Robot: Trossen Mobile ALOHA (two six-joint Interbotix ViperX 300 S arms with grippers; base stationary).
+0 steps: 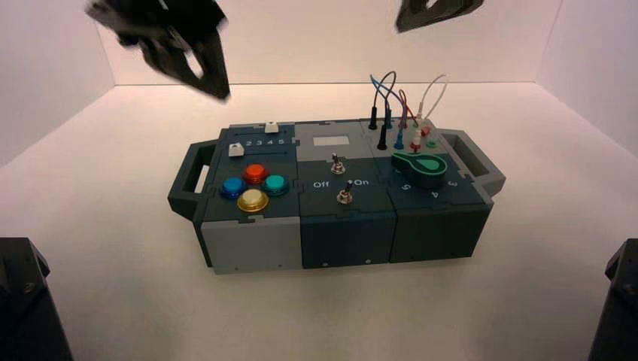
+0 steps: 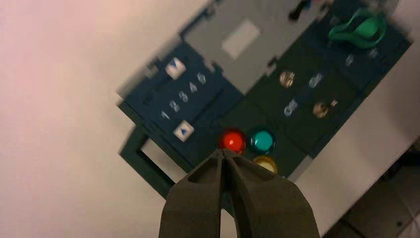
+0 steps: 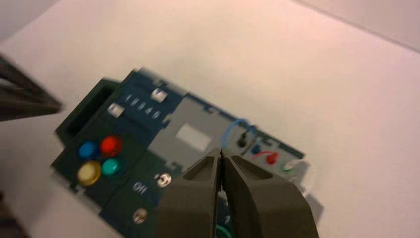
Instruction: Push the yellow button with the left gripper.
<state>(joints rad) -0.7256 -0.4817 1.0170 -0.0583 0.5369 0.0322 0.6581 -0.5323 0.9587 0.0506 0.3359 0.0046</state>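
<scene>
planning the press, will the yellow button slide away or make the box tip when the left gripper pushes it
Probably neither. The yellow button sits recessed in the wide, flat box, so it likely just sinks. Its glossy dome might let the left gripper, shut, skid off-centre.

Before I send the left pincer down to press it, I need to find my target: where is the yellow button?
The yellow button sits nearest the front in the four-button cluster on the box's left section in the high view, below the red button.
</scene>
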